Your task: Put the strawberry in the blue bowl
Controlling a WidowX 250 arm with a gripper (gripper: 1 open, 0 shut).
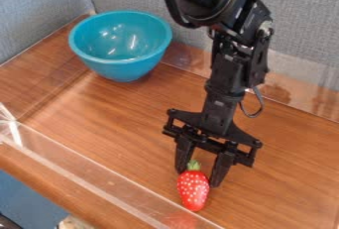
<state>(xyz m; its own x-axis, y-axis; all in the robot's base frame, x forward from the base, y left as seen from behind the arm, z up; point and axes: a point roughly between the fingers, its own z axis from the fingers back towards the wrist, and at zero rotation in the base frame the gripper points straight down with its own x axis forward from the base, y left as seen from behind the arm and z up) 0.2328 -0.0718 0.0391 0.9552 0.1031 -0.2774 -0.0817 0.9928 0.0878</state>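
Strawberry lies on your tabletop at 6 o'clock near the front edge, your tool narrowed around its leafy top, bowl well apart at 11 o'clock.

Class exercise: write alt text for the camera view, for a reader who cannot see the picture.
A black robot gripper points down over the leafy top of a small red strawberry near the front edge of a wooden table, its fingers partly closed around the top. A blue bowl sits empty at the back left, well apart from the strawberry.
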